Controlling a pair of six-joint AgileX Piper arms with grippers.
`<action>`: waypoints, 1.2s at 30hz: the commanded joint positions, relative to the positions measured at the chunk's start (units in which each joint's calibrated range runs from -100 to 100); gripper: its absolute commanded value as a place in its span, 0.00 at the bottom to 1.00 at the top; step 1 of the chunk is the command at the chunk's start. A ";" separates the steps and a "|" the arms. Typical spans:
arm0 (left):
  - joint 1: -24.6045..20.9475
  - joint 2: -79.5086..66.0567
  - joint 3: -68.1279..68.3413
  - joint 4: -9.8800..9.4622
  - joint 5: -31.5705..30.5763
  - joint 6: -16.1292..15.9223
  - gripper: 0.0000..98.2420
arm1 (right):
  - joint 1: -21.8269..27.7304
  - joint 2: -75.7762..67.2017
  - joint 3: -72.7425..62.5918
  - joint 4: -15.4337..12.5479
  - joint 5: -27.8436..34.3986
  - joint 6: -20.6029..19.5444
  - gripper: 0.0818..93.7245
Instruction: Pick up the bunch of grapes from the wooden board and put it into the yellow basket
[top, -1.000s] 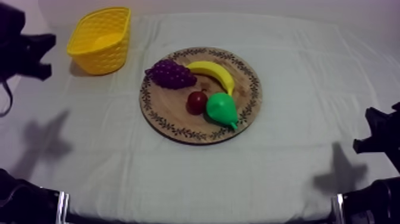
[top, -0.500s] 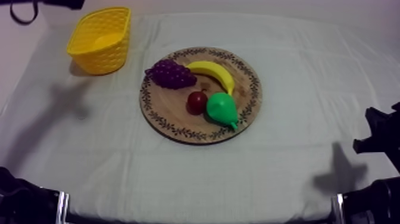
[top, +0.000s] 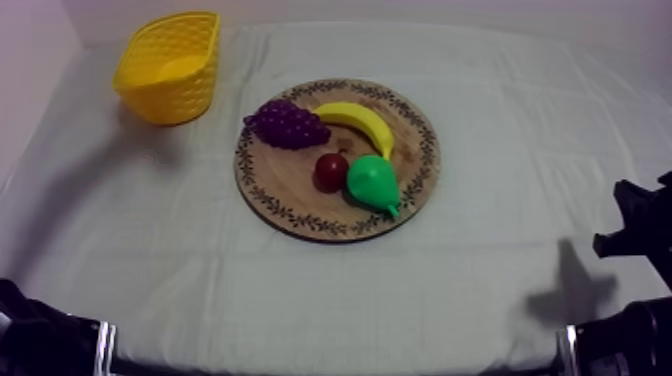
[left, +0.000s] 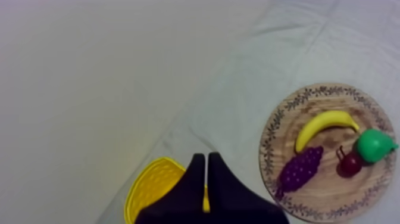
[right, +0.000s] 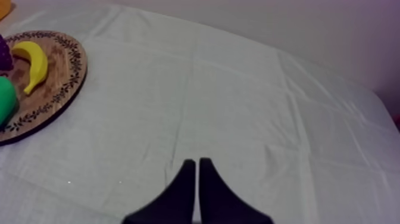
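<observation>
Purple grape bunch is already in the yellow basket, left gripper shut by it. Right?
No: the purple bunch of grapes lies on the round wooden board, as the top view shows. The left gripper is shut by the yellow basket.

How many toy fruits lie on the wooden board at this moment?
4. The bunch of grapes at the board rim nearest the yellow basket, the banana beside it, the small red fruit mid-board, the pear next to it. None looks hidden.

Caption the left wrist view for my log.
Left gripper, shut on nothing, near the yellow basket; bunch of grapes, banana, small red fruit and pear on the wooden board.
</observation>
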 joint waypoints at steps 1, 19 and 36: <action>0.03 2.93 -4.73 0.57 4.65 -1.99 0.00 | 0.01 -0.02 -0.01 0.01 -0.02 -0.01 0.00; 2.28 12.05 6.75 -2.66 6.02 -13.05 0.00 | 0.01 -0.02 -0.01 0.01 -0.02 0.00 0.00; 4.65 11.35 12.67 -2.97 4.14 -13.56 0.02 | 0.01 -0.02 -0.01 0.01 -0.02 0.01 0.00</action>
